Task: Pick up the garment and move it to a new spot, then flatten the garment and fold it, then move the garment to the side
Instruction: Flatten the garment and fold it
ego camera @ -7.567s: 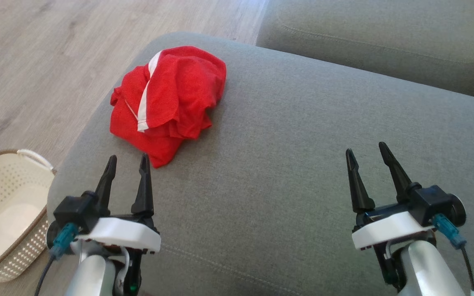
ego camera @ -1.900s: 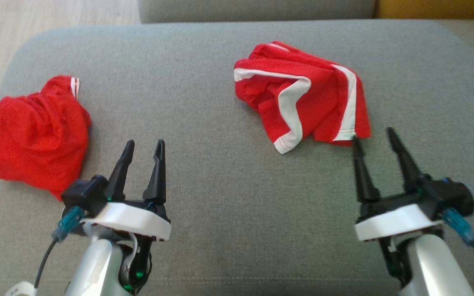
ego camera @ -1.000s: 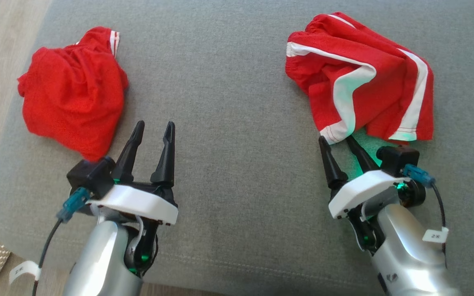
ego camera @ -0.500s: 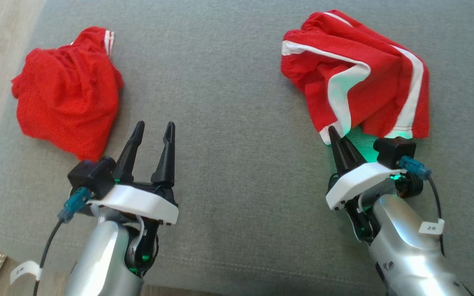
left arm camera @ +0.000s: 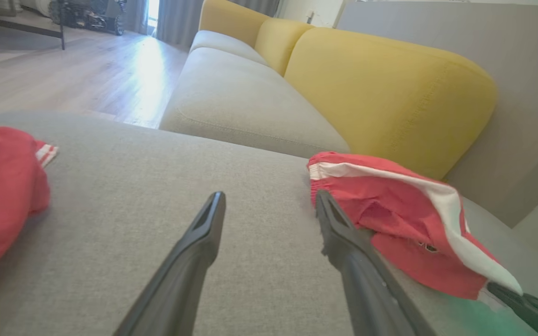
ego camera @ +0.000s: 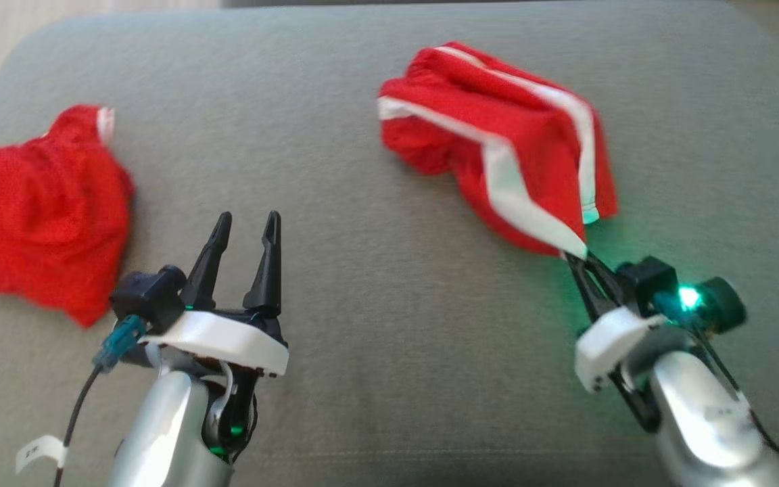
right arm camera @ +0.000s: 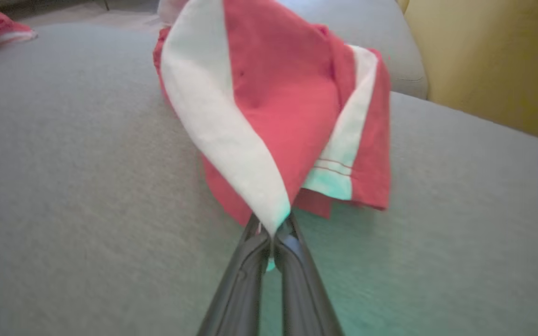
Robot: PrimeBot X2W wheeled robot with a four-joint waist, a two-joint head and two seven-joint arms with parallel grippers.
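You see two red garments on the grey sofa seat (ego camera: 362, 318): white-striped red shorts (ego camera: 511, 142) at right, a corner pinched in your closed right hand (ego camera: 573, 257), and a crumpled red garment (ego camera: 38, 210) left, near your wide, empty left hand (ego camera: 249, 223).

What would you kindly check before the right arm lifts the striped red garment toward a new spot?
1. Right pincer shut on the striped garment's white-edged corner: ok.
2. Left pincer open, holding nothing: ok.
3. That garment lies apart from the other red garment: ok.
4. Bare cushion between the arms for setting down: ok.
5. Grip deep enough for lifting: cannot tell.
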